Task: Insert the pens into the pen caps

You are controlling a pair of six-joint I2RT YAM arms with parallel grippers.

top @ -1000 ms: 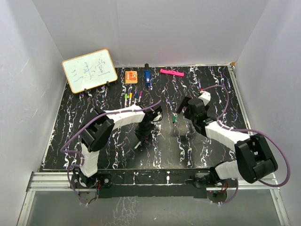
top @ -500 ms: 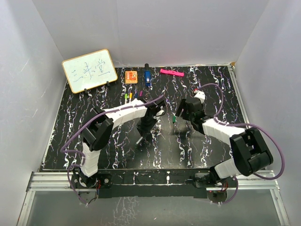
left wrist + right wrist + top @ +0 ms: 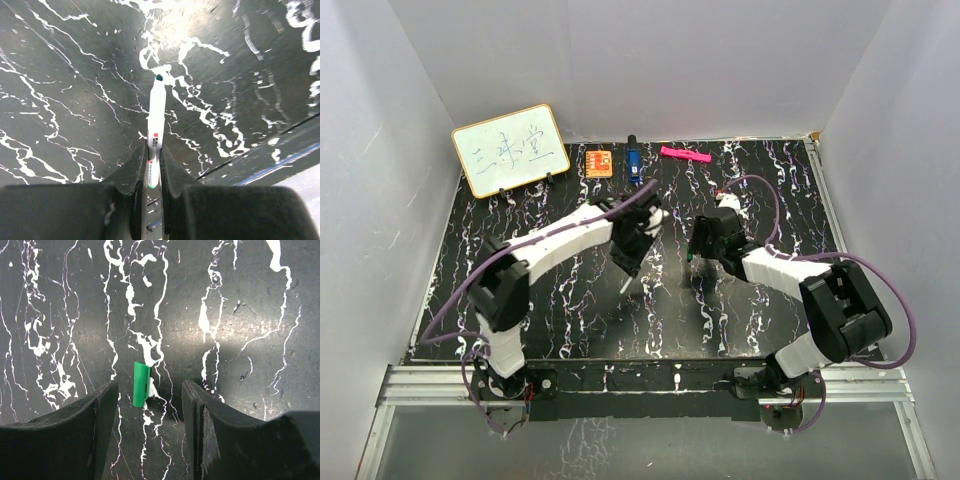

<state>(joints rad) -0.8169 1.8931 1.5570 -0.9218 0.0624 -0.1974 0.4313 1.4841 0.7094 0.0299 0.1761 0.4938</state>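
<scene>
My left gripper [image 3: 154, 150] is shut on a white-barrelled pen [image 3: 156, 112]. Its dark green tip [image 3: 159, 77] points away from the wrist, above the black marbled table. In the top view this gripper [image 3: 628, 262] hangs over the table's middle with the pen [image 3: 623, 285] sticking out toward the near side. A green pen cap [image 3: 141, 384] lies flat on the table between the fingers of my open right gripper [image 3: 150, 390], closer to the left finger and touching neither. From above, the cap [image 3: 691, 256] shows just beside the right gripper [image 3: 698, 245].
A small whiteboard [image 3: 510, 150] stands at the back left. Along the back edge lie an orange square block [image 3: 599, 162], a dark blue block [image 3: 633, 165] and a pink bar [image 3: 685, 154]. White walls close in the table on three sides.
My right gripper has moved left over the green cap and its jaws have narrowed around it. The left arm has carried its pen away from the near edge, toward the table's back.
</scene>
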